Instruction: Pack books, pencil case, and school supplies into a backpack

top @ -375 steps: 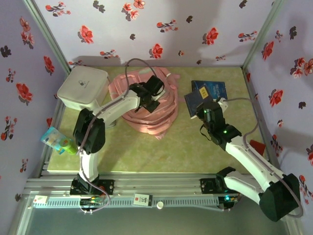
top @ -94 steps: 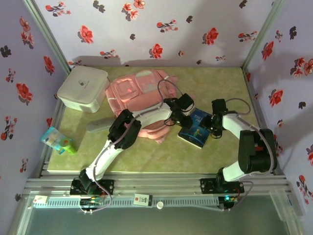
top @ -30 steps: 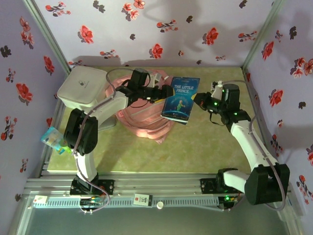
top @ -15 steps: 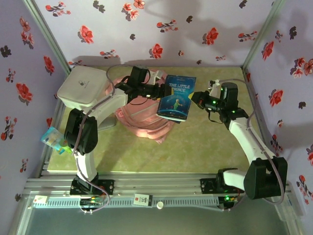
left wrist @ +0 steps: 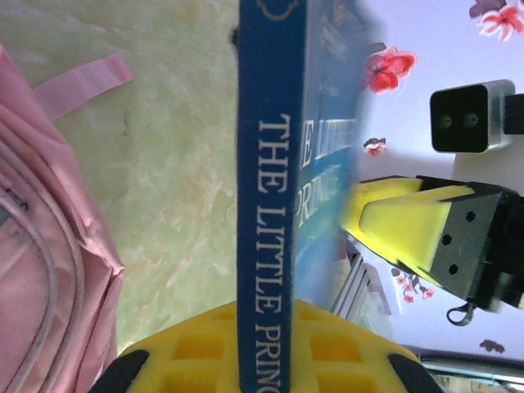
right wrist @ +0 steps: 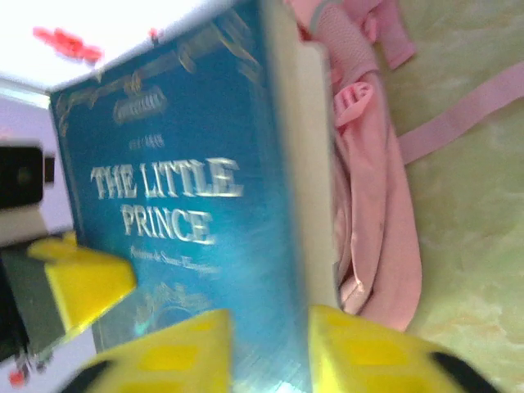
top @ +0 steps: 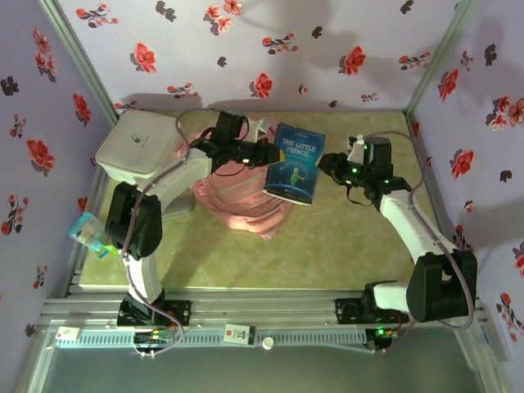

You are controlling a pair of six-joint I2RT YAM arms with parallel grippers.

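Dark-blue paperback book [top: 295, 162], title "The Little Prince", hangs clear of the table [top: 344, 246], slung between both tools. On its spine side the left gripper [top: 264, 155] is clamped on the book. Left wrist view has the yellow fingers [left wrist: 180, 352] snug on either side of the spine, which runs straight out ahead of them. On the opposite side the right gripper [top: 325, 166] faces the left one, jaws parted and straddling the page edge. Right wrist view: one of its fingers [right wrist: 368, 348] sits beside the white pages. The other is off the cover with blue showing between, so no pinch there. Each wrist camera also catches the other tool's yellow pad beyond the cover. Book is tilted, cover toward the overhead camera, top edge away from the arm bases. Pale-pink backpack [top: 237, 201] lies on the table below the left gripper and under that arm's forearm. It is left of the right gripper and close to it. A pink strap trails onto the table near the book. Backpack opening: cannot tell from these angles. White rounded box [top: 139, 147] sits behind the left gripper, beside the backpack. Teal-and-green packet [top: 97, 236] lies far back from both tools, near the left arm's elbow at the table's edge.
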